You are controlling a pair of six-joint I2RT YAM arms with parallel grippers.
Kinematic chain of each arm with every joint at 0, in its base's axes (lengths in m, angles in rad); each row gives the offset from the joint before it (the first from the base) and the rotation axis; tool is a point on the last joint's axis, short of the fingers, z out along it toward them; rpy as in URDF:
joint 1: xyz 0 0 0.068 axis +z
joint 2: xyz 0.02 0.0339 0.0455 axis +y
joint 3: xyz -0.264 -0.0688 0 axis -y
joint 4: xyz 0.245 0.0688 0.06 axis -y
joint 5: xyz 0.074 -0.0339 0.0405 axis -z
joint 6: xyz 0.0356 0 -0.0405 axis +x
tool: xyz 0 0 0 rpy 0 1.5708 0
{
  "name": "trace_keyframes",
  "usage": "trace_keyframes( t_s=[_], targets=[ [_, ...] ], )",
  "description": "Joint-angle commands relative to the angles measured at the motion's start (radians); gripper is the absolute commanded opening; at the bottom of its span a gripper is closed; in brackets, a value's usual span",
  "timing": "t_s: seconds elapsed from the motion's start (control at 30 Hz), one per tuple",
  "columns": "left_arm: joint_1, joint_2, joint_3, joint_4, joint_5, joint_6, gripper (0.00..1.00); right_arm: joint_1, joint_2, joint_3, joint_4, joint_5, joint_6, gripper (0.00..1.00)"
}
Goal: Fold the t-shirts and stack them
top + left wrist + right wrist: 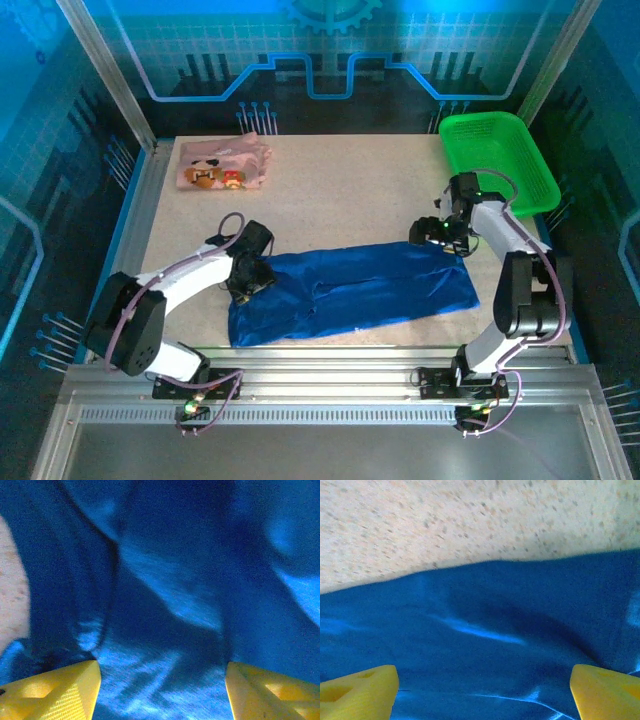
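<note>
Blue t-shirt [350, 290] lies as a long strip on the near desk [350, 190], long axis left to right. Left gripper [160, 690] is over its left end, right gripper [482, 690] at its far-right edge, both spread open, empty. Pink t-shirt [222, 165] sits far-left.

Nothing fancy tbh: white arm links [190, 272], black joints [252, 240], loopy purple cables [233, 214], chunky yellow wedge fingers [50, 692].

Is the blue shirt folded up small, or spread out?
Spread out, mostly: the blue shirt lies as one long, wrinkled strip across the table, not a small bundle.
</note>
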Motion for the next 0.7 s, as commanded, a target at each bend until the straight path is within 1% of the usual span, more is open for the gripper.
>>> trace_keyframes(
  t_s=[0.0,0.07,0.17,0.27,0.4,0.5,0.57,0.67],
  targets=[
    [0.009,0.076,0.032,-0.075,-0.085,-0.037,0.68,0.016,0.009,0.017,-0.06,0.086,0.04,0.9],
    [0.015,0.102,0.033,-0.081,-0.106,-0.036,0.67,0.008,-0.008,0.008,-0.061,0.136,0.058,0.9],
    [0.029,0.103,0.015,-0.075,-0.128,-0.033,0.68,-0.018,-0.023,0.007,-0.084,0.209,0.094,0.9],
    [0.063,0.116,-0.008,-0.064,-0.123,-0.025,0.68,-0.047,-0.043,0.001,-0.088,0.231,0.105,0.9],
    [0.069,0.052,0.048,-0.092,-0.127,0.006,0.7,-0.044,-0.106,-0.015,-0.058,0.151,0.084,0.91],
    [0.069,-0.052,0.139,-0.141,-0.114,0.007,0.73,-0.027,-0.17,-0.029,-0.039,0.049,0.048,0.9],
    [0.069,-0.119,0.193,-0.181,-0.128,-0.008,0.78,-0.006,-0.202,-0.029,-0.044,-0.006,0.016,0.91],
    [0.077,-0.142,0.236,-0.211,-0.123,-0.03,0.81,0.026,-0.171,-0.003,-0.096,-0.063,-0.001,0.9]
  ],
)
